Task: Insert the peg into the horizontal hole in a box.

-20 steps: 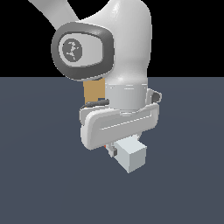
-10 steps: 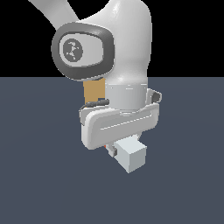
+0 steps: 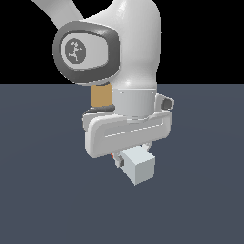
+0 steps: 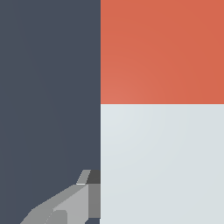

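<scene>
The peg [image 3: 139, 165] is held under my hand, its grey-white end facing the exterior camera and a sliver of its red-orange end showing behind. In the wrist view the peg fills half the picture, with the red-orange part [image 4: 162, 50] beyond the grey-white part [image 4: 162, 164]. My gripper [image 3: 126, 157] is shut on the peg. One finger [image 4: 72, 206] presses its side and the other is hidden. Only a tan corner of the box [image 3: 101, 95] shows behind my arm. The hole is hidden.
My arm's white links [image 3: 128, 52] fill the middle of the exterior view and block what lies behind. The dark grey-blue floor [image 3: 205, 190] spreads all around.
</scene>
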`<state>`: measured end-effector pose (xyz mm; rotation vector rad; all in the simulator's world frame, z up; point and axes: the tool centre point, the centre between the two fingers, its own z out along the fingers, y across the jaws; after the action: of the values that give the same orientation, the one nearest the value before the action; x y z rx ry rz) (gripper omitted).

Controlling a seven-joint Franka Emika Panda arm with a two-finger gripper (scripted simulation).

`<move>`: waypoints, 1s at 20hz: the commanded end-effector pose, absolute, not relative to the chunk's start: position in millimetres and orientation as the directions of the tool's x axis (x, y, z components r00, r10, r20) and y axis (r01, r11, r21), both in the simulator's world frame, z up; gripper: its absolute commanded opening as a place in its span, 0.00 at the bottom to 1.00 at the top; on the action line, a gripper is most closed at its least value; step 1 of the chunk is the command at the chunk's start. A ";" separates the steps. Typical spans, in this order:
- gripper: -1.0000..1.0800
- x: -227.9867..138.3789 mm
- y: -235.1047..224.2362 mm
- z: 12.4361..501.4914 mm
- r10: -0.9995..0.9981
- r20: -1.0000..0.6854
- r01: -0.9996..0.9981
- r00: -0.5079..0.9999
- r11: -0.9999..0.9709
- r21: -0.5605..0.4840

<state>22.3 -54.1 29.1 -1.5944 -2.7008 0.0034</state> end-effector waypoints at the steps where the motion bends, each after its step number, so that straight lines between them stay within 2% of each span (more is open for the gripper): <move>1: 0.00 21.1 -51.4 36.3 0.890 0.001 0.890 -0.456 0.456 0.000; 13: 0.00 1.5 -29.1 69.8 0.971 0.001 0.971 -0.241 0.241 0.001; 20: 0.00 -3.4 -20.0 81.5 0.987 0.001 0.987 -0.163 0.163 0.000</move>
<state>-4.0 -21.4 77.2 -2.0112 -2.4085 0.0032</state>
